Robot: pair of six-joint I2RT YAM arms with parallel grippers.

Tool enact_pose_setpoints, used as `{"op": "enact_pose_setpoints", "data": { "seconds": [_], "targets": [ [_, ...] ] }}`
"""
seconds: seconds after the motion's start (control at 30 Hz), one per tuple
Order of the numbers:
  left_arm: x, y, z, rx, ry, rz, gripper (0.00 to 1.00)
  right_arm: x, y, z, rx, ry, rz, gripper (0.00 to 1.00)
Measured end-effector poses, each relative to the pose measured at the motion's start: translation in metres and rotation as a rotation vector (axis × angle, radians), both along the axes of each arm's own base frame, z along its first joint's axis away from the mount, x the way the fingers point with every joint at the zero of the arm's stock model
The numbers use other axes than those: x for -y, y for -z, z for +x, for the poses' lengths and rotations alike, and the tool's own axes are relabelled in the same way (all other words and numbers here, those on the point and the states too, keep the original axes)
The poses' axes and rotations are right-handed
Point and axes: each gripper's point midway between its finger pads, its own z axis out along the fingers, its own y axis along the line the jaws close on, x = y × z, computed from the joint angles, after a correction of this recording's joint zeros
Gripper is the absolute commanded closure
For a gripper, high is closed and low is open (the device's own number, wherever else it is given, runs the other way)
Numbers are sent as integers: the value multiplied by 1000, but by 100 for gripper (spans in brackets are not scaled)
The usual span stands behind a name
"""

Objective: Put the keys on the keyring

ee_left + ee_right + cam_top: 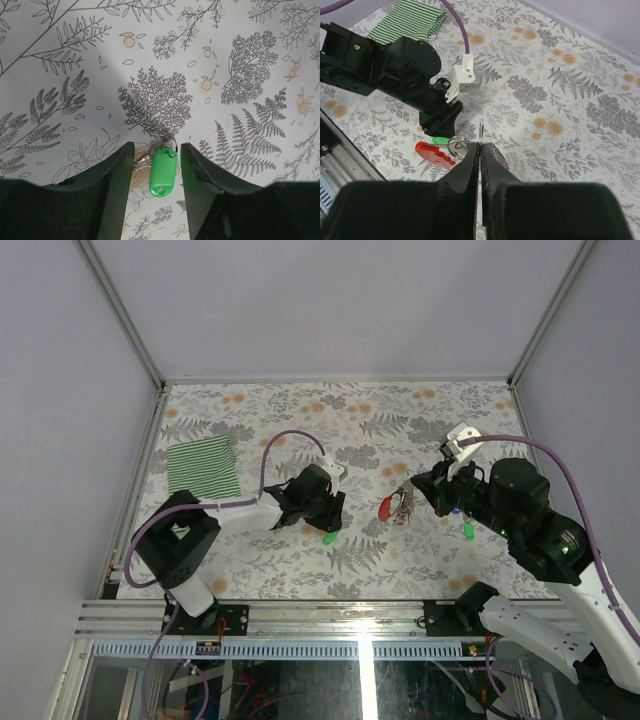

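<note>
Left claw [157, 150] half-open astride green key [164, 171] (nothing gripped) nr worktop [60, 125] front edge; right claw [480, 148] shut on keyring [435, 152], risk: slip, thin pinch.

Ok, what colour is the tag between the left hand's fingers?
Green. The tag shows best in the left wrist view.

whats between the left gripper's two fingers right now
A green-tagged key lies on the tablecloth between the left gripper's open fingers, as the left wrist view shows.

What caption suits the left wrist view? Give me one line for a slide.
Left gripper, jaws open, straddles a green-headed key lying on the fern-print table cover.
</note>
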Motion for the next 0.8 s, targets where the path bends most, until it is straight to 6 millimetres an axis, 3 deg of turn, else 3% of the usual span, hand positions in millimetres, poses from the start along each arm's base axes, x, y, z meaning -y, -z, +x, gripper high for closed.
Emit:
{"op": "enact_pose_setpoints", "data": {
  "seconds": [0.3,0.6,0.8],
  "targets": [
    [3,-3,2,13,17,-6,59,-2,2,1,-8,-5,-5,97],
    [5,7,-3,-14,42,3,62,-6,5,0,-22,-24,-8,97],
    [9,8,-7,-10,63,5,71,-7,6,1,-25,-25,-10,97]
  ]
}}
